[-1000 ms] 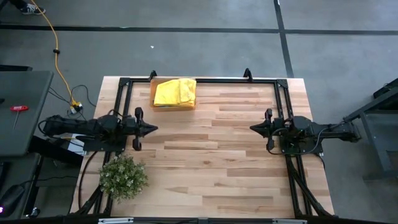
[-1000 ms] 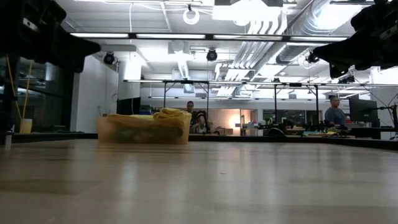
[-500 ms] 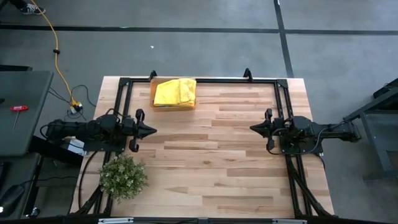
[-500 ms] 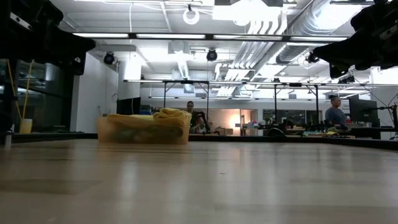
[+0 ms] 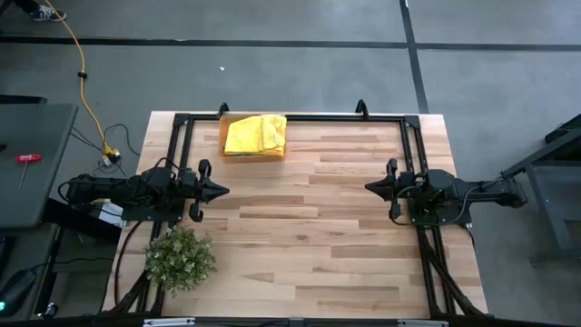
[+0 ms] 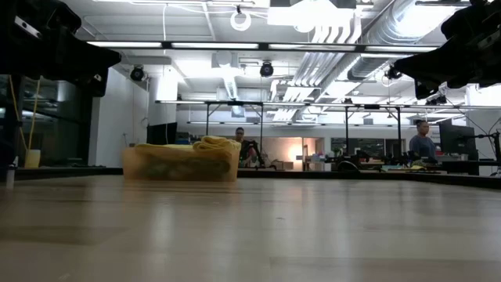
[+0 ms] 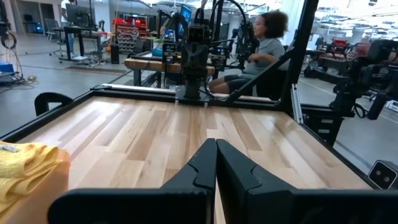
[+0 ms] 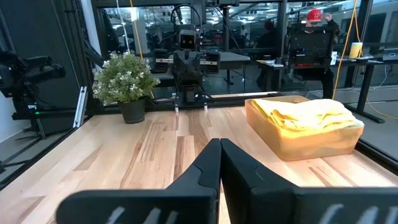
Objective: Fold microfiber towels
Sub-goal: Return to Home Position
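Left gripper [image 5: 222, 189] and right gripper [image 5: 368, 187], both closed and empty, wait at opposite sides of the desk [image 5: 309, 236], well apart from the orange tray [image 5: 254, 158] at its far edge, where the yellow microfiber towel [image 5: 255, 133] lies heaped above the rim and, I think, may slip off.

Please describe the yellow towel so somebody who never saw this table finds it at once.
Take the wooden table, then the orange tray at its far edge, left of the middle. The yellow towel lies folded on top in that tray; it is the only yellow thing on the table.
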